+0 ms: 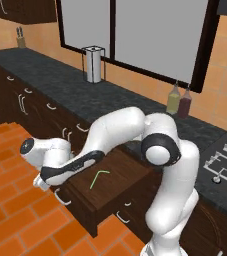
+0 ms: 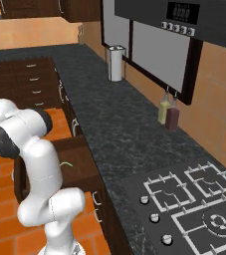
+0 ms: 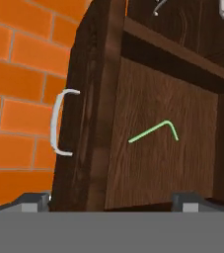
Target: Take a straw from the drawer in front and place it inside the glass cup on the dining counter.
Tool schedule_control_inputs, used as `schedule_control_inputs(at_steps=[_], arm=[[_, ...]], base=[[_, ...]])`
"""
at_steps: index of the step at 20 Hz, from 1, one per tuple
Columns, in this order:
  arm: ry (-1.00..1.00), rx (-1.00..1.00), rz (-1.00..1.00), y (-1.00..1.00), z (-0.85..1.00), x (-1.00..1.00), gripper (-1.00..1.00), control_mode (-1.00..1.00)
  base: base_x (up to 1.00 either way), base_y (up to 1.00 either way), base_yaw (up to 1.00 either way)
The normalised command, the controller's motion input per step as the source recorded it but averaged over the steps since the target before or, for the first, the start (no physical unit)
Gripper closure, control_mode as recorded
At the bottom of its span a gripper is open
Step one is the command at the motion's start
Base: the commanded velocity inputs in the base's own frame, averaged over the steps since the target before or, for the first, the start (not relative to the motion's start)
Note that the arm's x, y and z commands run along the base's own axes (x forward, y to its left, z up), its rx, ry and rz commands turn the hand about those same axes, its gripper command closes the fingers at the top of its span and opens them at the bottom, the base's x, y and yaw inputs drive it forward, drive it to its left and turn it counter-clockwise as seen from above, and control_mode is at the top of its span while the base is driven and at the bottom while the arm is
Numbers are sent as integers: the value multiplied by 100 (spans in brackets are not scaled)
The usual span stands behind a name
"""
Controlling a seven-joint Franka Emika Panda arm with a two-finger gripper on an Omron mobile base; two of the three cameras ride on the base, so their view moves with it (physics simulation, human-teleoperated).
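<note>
The dark-brown drawer [image 1: 116,176] stands pulled out from under the black worktop, its pale curved handle [image 3: 59,123] free on the front. A thin light-green straw [image 3: 155,131] with a bent end lies flat on the drawer floor, near the middle [image 1: 99,179] [image 2: 66,164]. My gripper [image 1: 41,181] hangs over the floor just outside the drawer's front, looking down on the front edge. Its two fingertips [image 3: 32,200] stand wide apart, open, with nothing held. The gripper [image 3: 111,202] is short of the straw. The glass cup and the dining counter are out of view.
The black speckled worktop [image 1: 110,97] carries a steel canister [image 1: 94,63] and two bottles [image 1: 179,100] by the wall. A gas hob [image 2: 189,204] lies to the right. Closed cabinet fronts run left of the drawer. Orange brick floor [image 1: 15,215] spreads in front.
</note>
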Motion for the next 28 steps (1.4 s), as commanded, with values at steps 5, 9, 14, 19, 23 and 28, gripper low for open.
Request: schedule_control_inputs(at_steps=[5,9,14,19,23,28], arm=[[22,16,-19,-87,17,54,-100,-100],[26,17,-7,-50,-18,55,-100,-100],[24,11,-1,-7,-63,67,-100,-100],[9,3,0,1,-66,33,-100,-100],[4,0,0,27,-61,9,-100,-100],[0,0,0,18,-51,6,-100,-100]], base=[[0,0,0],[0,0,0],[0,0,0],[0,0,0],[0,0,0],[0,0,0]])
